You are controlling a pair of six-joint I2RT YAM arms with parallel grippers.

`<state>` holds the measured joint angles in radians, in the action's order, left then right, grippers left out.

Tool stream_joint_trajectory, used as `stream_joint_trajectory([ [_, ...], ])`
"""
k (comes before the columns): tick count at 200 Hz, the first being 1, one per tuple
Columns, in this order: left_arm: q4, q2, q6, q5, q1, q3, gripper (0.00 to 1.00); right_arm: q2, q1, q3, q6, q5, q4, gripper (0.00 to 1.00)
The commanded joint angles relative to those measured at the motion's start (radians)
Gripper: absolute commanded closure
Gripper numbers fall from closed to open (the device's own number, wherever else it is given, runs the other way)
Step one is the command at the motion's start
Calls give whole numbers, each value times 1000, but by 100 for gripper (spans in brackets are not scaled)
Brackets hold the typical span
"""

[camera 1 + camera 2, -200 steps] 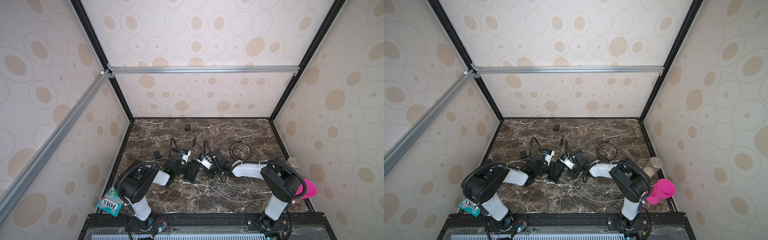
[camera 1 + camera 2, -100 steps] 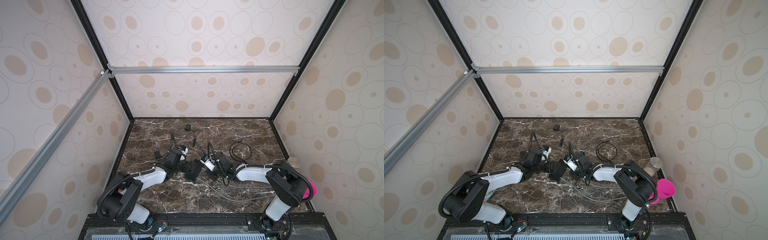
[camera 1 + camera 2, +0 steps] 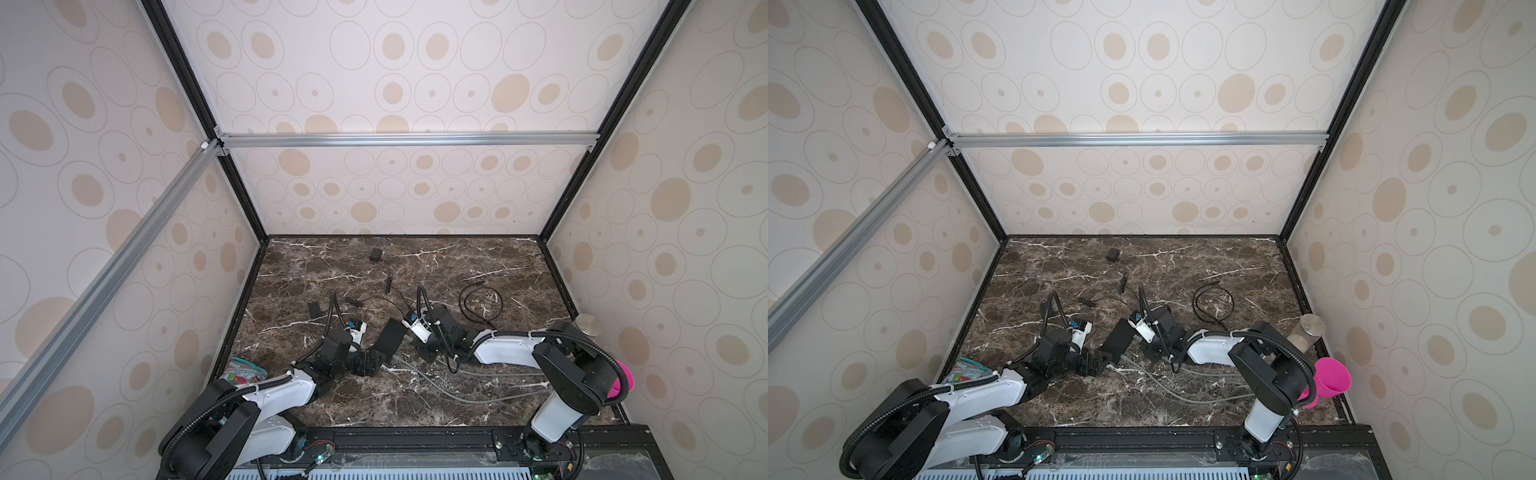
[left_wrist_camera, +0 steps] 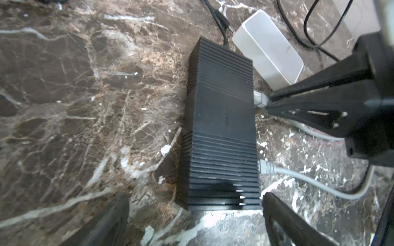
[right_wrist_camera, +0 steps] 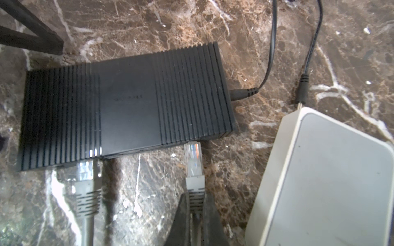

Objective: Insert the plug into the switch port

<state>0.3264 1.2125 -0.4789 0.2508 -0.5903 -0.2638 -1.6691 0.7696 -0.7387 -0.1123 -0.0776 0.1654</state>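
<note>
Marbled brown surface [image 3: 457, 257] carries the black ribbed switch [image 5: 128, 106] near its middle. Only the right wrist view shows you coloured wires inside the plug [image 5: 193, 157]: clear shell, grey boot, tip at the switch's port side, right tool [image 5: 195, 200] clamped on the boot. Your left tool [image 4: 194, 209] gapes wide, empty, at 1 switch end.

Pretty clearly a robot lab cell, not a home. The marble-look table [image 3: 457, 257] is boxed in by oval-print panels [image 3: 415, 83] on black posts [image 3: 235, 183], with an aluminium bar [image 3: 415, 139] above its far edge. Left arm [image 3: 282, 390] and right arm [image 3: 507, 353] sit on a rail [image 3: 415, 436] at its near edge, a switch [image 3: 390, 338] and cables [image 3: 480, 303] lying mid-table.
</note>
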Motion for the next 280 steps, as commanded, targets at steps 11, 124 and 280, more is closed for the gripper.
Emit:
stream_joint_trajectory([
  [11,73,36,53,-10,-33,-9,2,19,10,10,1,1,13,100],
  [124,51,124,115,-136,-163,-53,10,4,10,-4,-6,2,8,100],
  [280,-26,226,164,-285,-229,-139,22,6,10,6,-13,6,25,100],
])
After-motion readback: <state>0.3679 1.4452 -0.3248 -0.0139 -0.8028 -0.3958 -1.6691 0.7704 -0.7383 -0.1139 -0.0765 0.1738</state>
